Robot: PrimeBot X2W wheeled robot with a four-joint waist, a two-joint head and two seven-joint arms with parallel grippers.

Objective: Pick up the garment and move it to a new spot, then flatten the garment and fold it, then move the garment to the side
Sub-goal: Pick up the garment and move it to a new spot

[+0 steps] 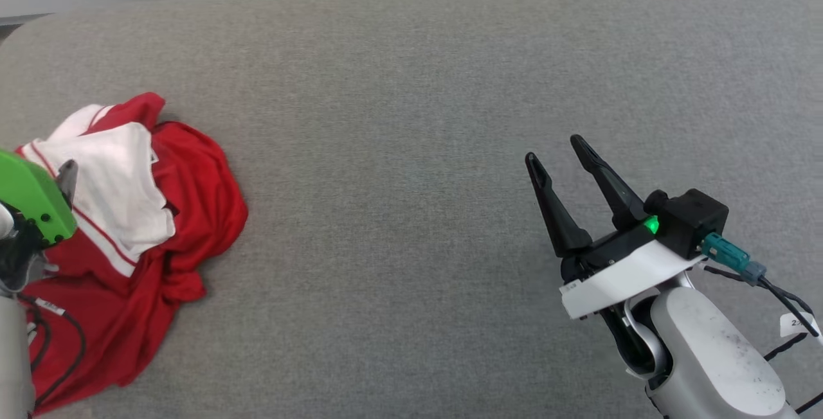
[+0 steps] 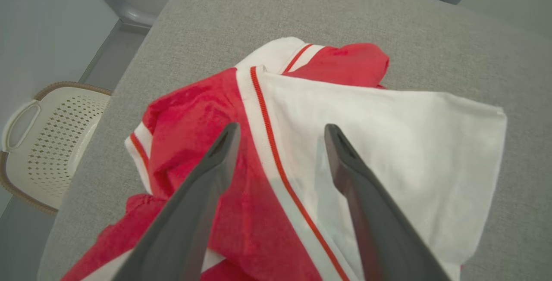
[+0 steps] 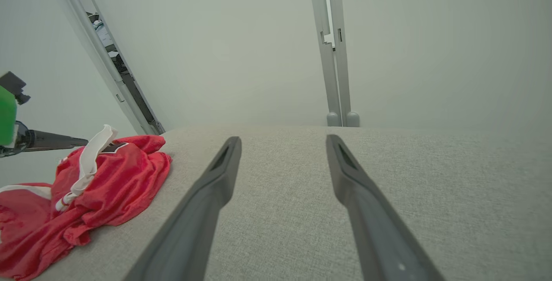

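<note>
Garment, on my left: red w/ white parts & a thin red stripe on the white edge. Table top: plain grey cloth. Basket: cream w/ rows of tiny holes, brown rim. My right gripper: black w/ a green light. My left gripper: green w/ dark grey fingers.

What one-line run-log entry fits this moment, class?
stage: pre-pickup | red-and-white jersey: crumpled, left on grey fabric surface | left claw: open, at jersey, not gripping | right claw: open, apart from jersey
</note>
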